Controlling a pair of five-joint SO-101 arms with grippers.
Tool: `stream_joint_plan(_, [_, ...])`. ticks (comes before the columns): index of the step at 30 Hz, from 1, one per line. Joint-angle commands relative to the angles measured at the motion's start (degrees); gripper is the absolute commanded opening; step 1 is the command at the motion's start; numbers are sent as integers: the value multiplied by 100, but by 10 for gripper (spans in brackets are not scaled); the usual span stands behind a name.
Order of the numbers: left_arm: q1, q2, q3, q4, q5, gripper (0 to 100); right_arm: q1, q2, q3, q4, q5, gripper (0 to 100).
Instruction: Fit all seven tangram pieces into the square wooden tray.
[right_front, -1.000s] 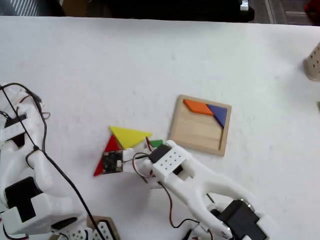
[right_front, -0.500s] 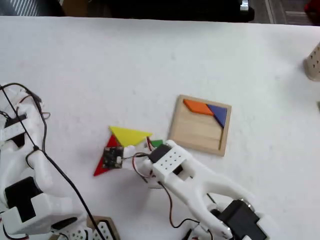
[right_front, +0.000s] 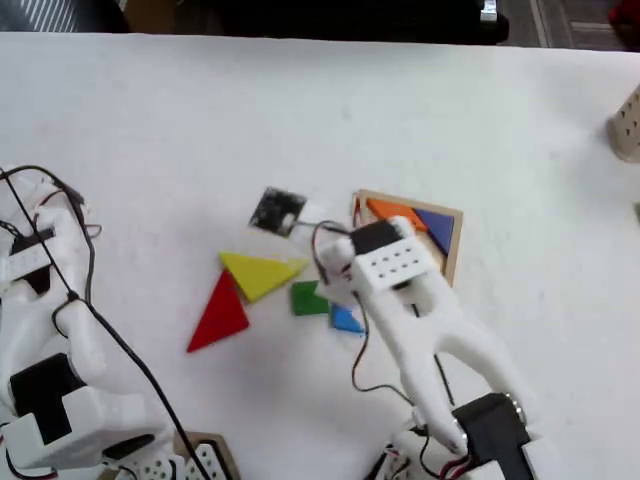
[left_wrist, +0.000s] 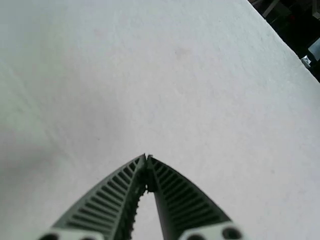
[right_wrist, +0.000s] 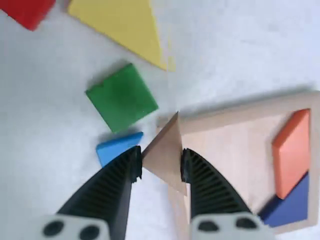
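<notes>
Behind white table, dark room; tray mid-table.

Table: white, textured surface. Square wooden tray lies flat near centre, slightly toward right edge. Loose pieces flat on table, left of tray:
- yellow triangle
- red triangle just beside yellow, toward near-left corner
- green square
- blue piece just beside green, toward near edge

Beige perforated object at right edge.
</notes>
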Motion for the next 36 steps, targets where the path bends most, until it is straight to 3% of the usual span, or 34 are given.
stream_joint_plan(1, [145,-268,-18,-149,105,24,620,-48,-299,-84,633,21])
stream_joint_plan(6, [145,-268,-18,-149,105,24,1341,365,-387,-426,1222,21])
stream_joint_plan(16, [154,-268,-18,-149,105,24,1604,2316,-1714,-567,1732,27])
stream_joint_plan(21, [154,-268,-18,-149,105,24,1903,2800,-2286,-567,1714,162])
stream_joint_plan(24, [154,-268,-18,-149,105,24,2035,2844,-2418,-479,1723,211])
stream_joint_plan(36, [215,-268,-18,-149,105,24,2000,1956,-2708,769,1688,211])
